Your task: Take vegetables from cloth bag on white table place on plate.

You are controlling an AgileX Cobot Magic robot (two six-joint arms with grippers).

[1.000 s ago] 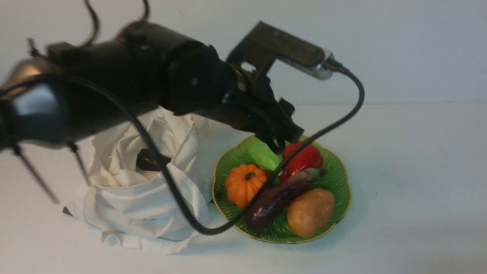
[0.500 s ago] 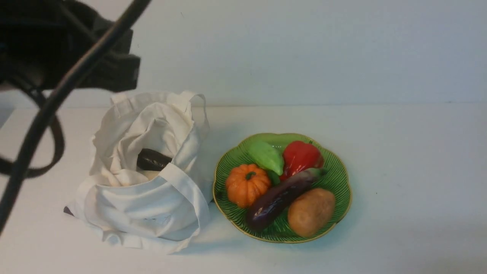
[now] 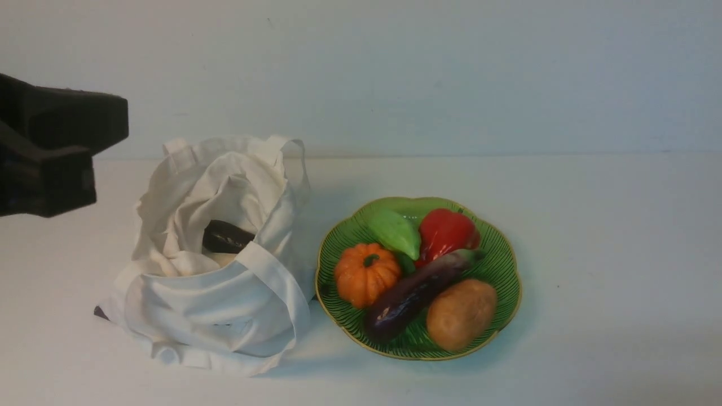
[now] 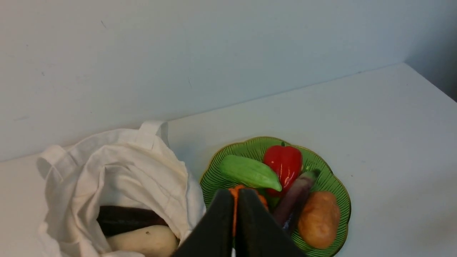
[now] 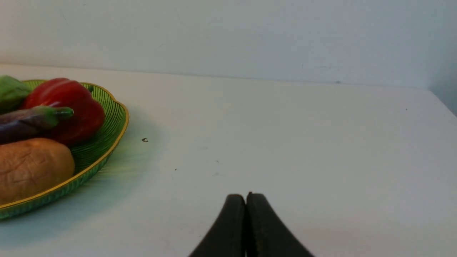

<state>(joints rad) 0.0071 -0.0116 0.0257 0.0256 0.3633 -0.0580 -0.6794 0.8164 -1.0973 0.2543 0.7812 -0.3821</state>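
Observation:
On the white table (image 3: pixel 609 254) the green gold-rimmed plate (image 3: pixel 510 265) holds several vegetables: a dark purple eggplant (image 3: pixel 412 293), orange pumpkin (image 3: pixel 366 273), green gourd (image 3: pixel 395 232), red pepper (image 3: pixel 445 231) and brown potato (image 3: pixel 461 313). Left of it slumps the cloth bag (image 3: pixel 214 304), mouth open, with another dark eggplant (image 4: pixel 125 219) and a pale vegetable (image 4: pixel 146 241) inside. My left gripper (image 4: pixel 235 192) is shut and empty, raised well back from bag and plate. Only a black block of the left arm (image 3: pixel 51 152) shows at the front view's left edge. My right gripper (image 5: pixel 246 196) is shut and empty, low over bare table right of the plate.
A plain pale wall (image 3: pixel 395 73) rises right behind the table. The table's right edge (image 5: pixel 442 100) shows in the right wrist view. A tiny dark speck (image 5: pixel 144 140) lies on the table just beside the plate.
The left arm has drawn back from over the plate to the far left, leaving bag and plate uncovered in the front view. Nothing on the plate or in the bag has shifted.

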